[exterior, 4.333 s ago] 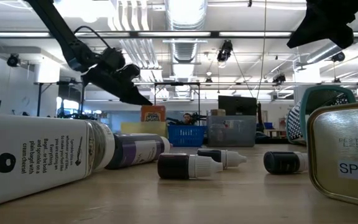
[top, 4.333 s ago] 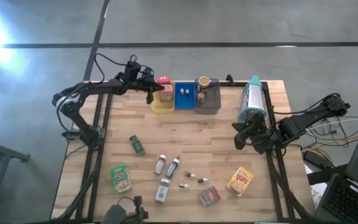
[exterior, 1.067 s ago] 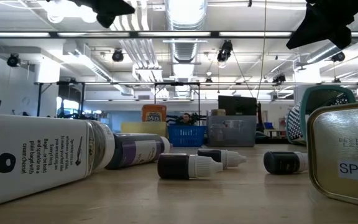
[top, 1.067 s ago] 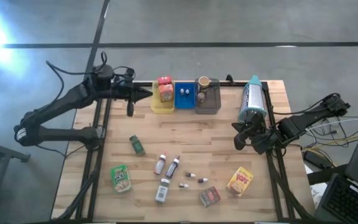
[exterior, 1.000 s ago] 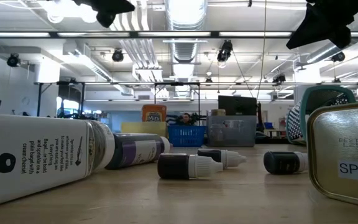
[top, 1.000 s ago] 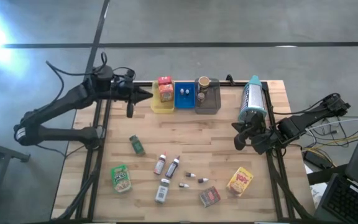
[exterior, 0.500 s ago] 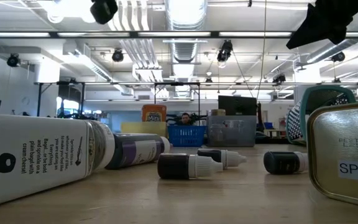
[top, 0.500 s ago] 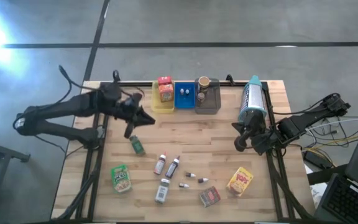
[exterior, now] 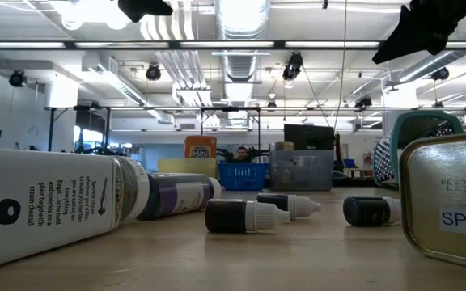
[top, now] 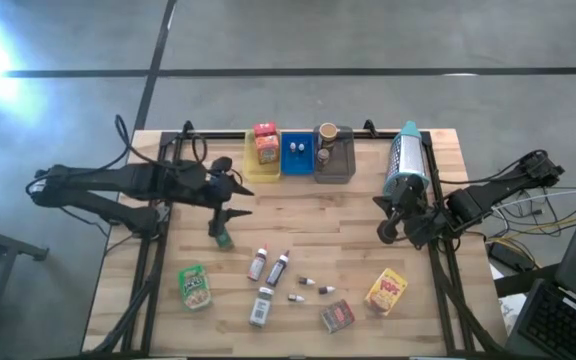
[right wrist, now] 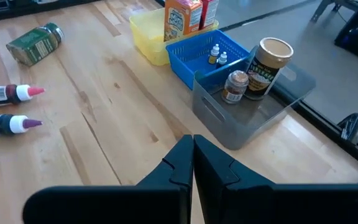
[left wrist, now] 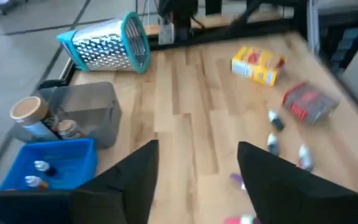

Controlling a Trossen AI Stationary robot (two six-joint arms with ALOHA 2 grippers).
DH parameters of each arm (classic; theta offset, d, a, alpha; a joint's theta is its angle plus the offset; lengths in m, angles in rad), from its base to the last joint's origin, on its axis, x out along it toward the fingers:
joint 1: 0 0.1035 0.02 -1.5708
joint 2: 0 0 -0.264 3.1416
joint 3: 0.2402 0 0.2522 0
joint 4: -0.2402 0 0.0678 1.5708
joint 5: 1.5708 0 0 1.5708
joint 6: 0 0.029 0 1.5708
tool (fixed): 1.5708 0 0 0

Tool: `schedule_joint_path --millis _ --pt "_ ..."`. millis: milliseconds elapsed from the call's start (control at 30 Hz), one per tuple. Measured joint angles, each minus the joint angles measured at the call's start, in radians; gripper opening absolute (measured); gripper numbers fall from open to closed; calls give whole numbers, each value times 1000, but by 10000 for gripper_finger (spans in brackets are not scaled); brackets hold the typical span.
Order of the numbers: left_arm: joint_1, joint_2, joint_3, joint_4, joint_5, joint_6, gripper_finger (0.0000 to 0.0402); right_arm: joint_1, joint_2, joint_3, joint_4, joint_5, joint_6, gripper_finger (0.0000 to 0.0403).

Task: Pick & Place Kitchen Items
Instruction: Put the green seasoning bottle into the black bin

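My left gripper (top: 240, 200) hovers open over the table's left part, just far of a small green jar (top: 221, 235) lying on the wood; nothing is between its fingers (left wrist: 129, 180). My right gripper (top: 392, 222) waits shut near the right edge, its fingers (right wrist: 193, 155) empty. Loose on the near half lie a green pouch (top: 195, 286), two slim bottles (top: 258, 264), a white-labelled jar (top: 261, 306), tiny vials (top: 308, 283), a red box (top: 337, 316) and a yellow box (top: 386, 291).
Along the far edge stand a yellow tray (top: 252, 168) holding snack boxes (top: 265, 143), a blue tray (top: 286, 157) with vials and a grey tray (top: 340, 165) with a brown-lidded jar (top: 327, 133). A teal-rimmed grater (top: 406, 160) lies at the far right. Bare wood lies mid-table.
My left gripper has swung from the far edge beside the yellow tray toward the near edge and up, ending above the green jar, and it has opened. Nothing on the table has moved.
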Motion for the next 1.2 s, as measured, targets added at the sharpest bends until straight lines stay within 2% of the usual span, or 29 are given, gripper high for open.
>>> schedule_joint_path --millis 133,300,467,633,833,967,1200 --pt "0 -1 0 -71 -35 178 244 -4 0 0 1 4 1 8" --pt "0 -1 0 -148 -87 428 243 -4 0 0 8 56 2 8" --pt "0 0 0 -183 -96 450 244 -4 0 0 9 86 11 8" --pt "1 1 0 -362 -112 577 242 -5 0 0 9 87 78 8" --pt "5 11 0 -529 -140 671 241 -5 0 0 11 140 151 8" --pt "17 21 0 -594 -140 762 241 -5 0 0 11 180 190 8" --pt "76 64 -5 -657 -141 922 241 -5 0 0 11 184 284 8"
